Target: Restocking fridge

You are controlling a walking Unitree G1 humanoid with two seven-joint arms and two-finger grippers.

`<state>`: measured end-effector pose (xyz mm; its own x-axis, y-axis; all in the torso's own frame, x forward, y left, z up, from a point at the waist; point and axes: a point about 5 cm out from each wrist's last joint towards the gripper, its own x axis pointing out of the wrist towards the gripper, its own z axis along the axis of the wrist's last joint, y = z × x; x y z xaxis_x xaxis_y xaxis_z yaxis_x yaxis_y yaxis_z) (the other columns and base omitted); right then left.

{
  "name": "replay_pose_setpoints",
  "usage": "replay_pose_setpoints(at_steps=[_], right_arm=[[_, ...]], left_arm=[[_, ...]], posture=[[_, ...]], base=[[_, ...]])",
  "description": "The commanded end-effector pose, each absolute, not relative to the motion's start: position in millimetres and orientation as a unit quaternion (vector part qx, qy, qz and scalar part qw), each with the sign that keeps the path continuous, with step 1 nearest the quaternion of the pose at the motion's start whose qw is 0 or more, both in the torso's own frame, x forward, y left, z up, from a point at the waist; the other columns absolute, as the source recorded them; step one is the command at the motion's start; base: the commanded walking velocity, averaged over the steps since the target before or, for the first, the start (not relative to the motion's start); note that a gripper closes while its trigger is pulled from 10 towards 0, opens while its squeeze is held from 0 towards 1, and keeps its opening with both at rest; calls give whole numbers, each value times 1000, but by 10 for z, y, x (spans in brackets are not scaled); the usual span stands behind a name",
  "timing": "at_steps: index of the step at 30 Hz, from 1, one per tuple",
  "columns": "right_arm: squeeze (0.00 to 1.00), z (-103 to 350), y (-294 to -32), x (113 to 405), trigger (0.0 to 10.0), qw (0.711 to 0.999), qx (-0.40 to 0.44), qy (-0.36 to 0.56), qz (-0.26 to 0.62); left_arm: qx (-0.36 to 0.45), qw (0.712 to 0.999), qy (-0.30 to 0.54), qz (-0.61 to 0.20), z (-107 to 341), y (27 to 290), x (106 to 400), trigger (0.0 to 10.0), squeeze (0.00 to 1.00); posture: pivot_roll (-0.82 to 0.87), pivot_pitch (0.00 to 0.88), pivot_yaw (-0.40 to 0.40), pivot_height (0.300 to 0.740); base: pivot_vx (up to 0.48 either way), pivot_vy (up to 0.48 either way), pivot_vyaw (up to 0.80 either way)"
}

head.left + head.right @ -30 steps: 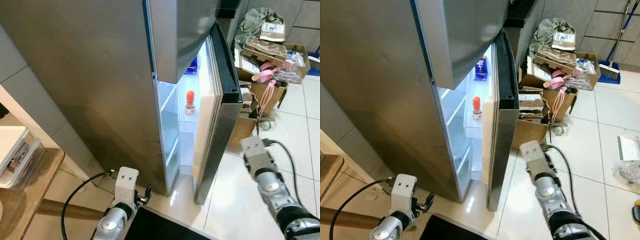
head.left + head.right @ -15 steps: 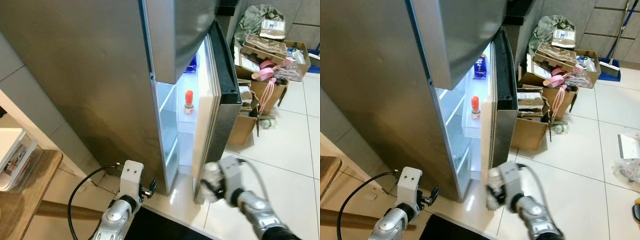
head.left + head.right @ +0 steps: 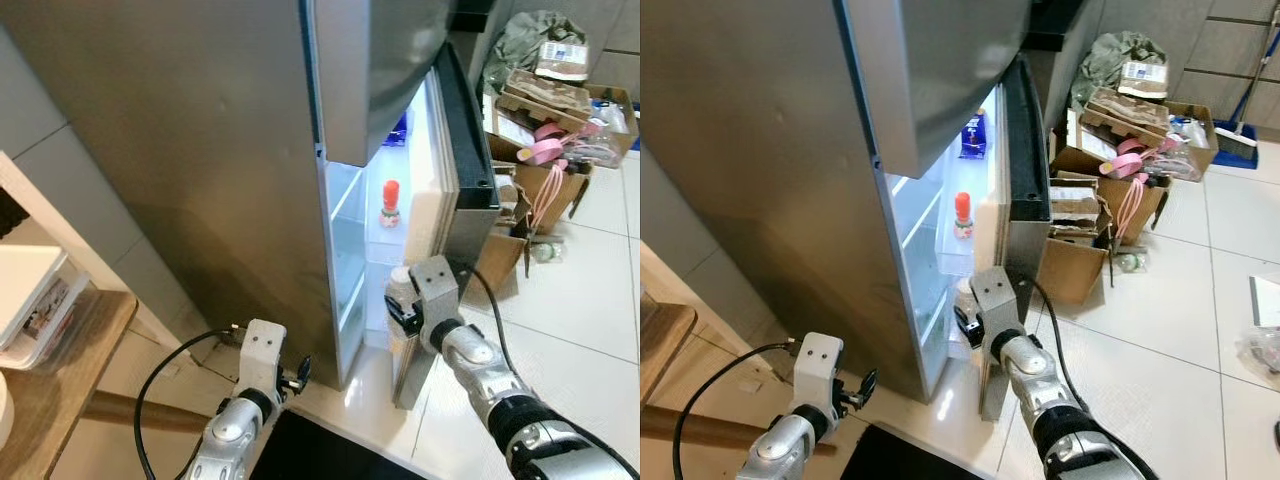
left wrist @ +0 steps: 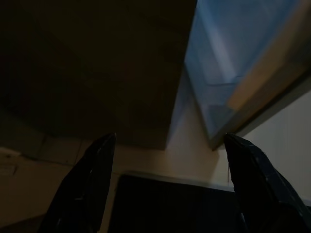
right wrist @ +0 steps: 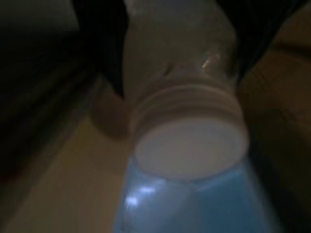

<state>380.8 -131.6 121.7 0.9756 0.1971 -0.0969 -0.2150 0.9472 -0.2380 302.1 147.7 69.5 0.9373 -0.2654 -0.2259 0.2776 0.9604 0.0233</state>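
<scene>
The steel fridge (image 3: 200, 150) stands with its lower door (image 3: 465, 170) ajar and the inside lit. A bottle with an orange cap (image 3: 390, 204) sits on the door shelf, and a blue carton (image 3: 397, 130) stands higher up. My right gripper (image 3: 402, 308) is shut on a clear bottle with a white cap (image 3: 400, 284), held upright at the gap between the cabinet and the door. That cap (image 5: 189, 145) looms close and blurred in the right wrist view. Low by the fridge's base hangs my left gripper (image 3: 296, 374), open and holding nothing, its fingers (image 4: 87, 184) spread apart.
Cardboard boxes (image 3: 540, 120) with clutter stand on the tiled floor right of the door. A wooden table (image 3: 50, 390) with a plastic container (image 3: 30, 300) is at my left. A broom (image 3: 1240, 130) leans at the far right.
My right arm has swung left from over the open floor to the fridge gap, bringing the white-capped bottle into sight. The left arm has barely moved. The camera shifted slightly.
</scene>
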Motion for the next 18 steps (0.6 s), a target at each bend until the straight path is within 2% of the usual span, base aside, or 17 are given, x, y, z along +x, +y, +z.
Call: replay_pose_setpoints(at_steps=[1, 10, 15, 18], right_arm=[[0, 1212, -1491, 3819, 10000, 988, -141, 44, 48], [0, 1139, -1916, 3763, 10000, 978, -191, 64, -54], [0, 952, -2366, 3567, 10000, 958, -216, 100, -159], [0, 926, -2423, 3532, 10000, 955, -221, 103, -172]], left_arm=[[32, 983, 130, -128, 595, 1561, 2963, 10000, 0], [31, 983, 131, -122, 583, 1581, 2957, 10000, 0], [29, 983, 130, -126, 585, 1551, 2971, 10000, 0], [29, 983, 130, -126, 584, 1548, 2972, 10000, 0]], posture=[[-7, 276, 52, 740], [-15, 271, 54, 740], [-22, 264, 60, 740], [-25, 261, 61, 740]], base=[[0, 0, 0], [0, 0, 0], [0, 0, 0], [0, 0, 0]])
